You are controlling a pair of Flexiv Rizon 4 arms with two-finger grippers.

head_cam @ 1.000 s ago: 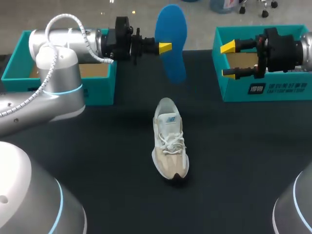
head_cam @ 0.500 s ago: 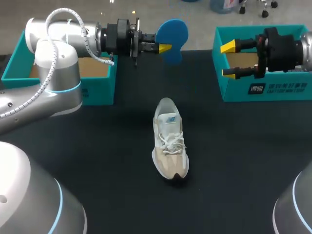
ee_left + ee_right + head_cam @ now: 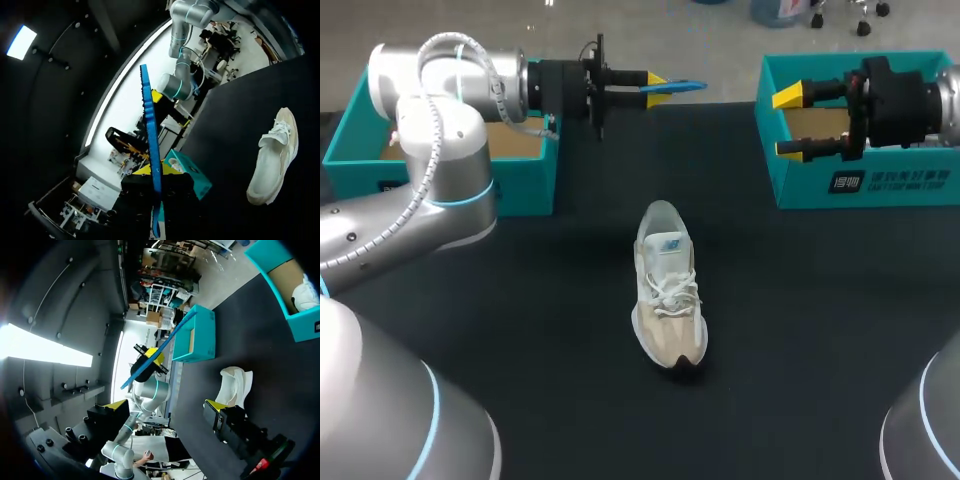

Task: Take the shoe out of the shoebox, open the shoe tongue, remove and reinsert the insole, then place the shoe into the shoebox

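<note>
Beyond the sneaker (image 3: 669,290) our left tool (image 3: 658,86) pinches the blue insole (image 3: 686,86); we judge it light, bendy, best held near one end; our right tool (image 3: 788,123) gapes empty.

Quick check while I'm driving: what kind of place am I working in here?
Probably a robot test bench set up for shoe packing: a black table with a teal left shoebox and right shoebox, a pale shoe lying between them, and the left gripper shut on a blue insole.
</note>
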